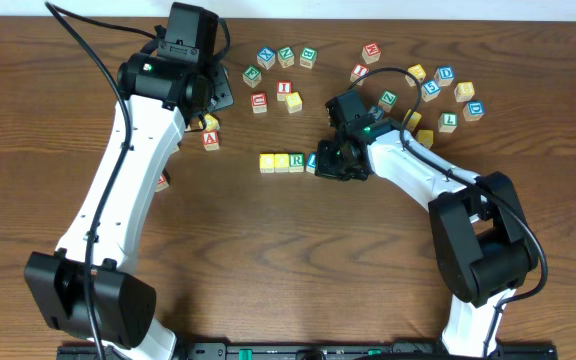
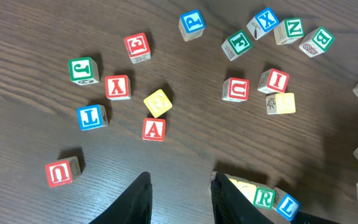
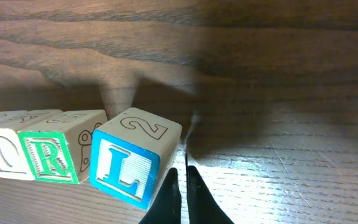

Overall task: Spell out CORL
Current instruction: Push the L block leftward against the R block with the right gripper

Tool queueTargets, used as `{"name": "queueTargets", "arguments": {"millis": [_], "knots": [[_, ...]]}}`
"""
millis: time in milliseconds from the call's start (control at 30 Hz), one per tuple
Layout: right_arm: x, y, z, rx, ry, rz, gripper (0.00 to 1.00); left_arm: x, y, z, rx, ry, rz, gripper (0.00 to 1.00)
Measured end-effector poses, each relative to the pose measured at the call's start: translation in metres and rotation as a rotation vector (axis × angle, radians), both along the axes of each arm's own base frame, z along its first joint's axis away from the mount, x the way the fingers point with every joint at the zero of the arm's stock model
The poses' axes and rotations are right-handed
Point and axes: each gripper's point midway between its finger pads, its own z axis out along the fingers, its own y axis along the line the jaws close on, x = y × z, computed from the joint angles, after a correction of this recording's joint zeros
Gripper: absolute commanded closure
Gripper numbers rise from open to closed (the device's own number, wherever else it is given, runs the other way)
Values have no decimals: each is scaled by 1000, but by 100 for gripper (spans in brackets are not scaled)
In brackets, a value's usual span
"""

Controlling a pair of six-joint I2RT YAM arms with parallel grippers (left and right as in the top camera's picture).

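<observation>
Four small wooden alphabet cubes (image 1: 288, 161) form a row at the centre of the overhead frame on the dark wooden desk (image 1: 268, 260). The blue-lettered L cube (image 3: 135, 165) at its right end sits skewed beside the green-lettered R cube (image 3: 48, 158). The right claw (image 3: 181, 180), fingers pressed together, is just beside the L and should nudge it gently square without shoving the row. The left claw (image 2: 180, 199) hangs apart, empty

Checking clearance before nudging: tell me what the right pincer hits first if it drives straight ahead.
Probably bare table, just beside the blue L cube; the shut right pincer may graze that cube's edge, depth unclear.
</observation>
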Motion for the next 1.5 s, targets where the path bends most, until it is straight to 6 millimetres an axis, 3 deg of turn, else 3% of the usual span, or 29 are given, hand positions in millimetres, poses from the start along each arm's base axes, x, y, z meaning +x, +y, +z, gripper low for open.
{"name": "queueTargets", "arguments": {"millis": [633,1500], "knots": [[19,-7,2,-41,-75,-66,99,0,0,0,0,0,0,69],[30,0,8,-17,-129,-68,99,0,0,0,0,0,0,69]]}}
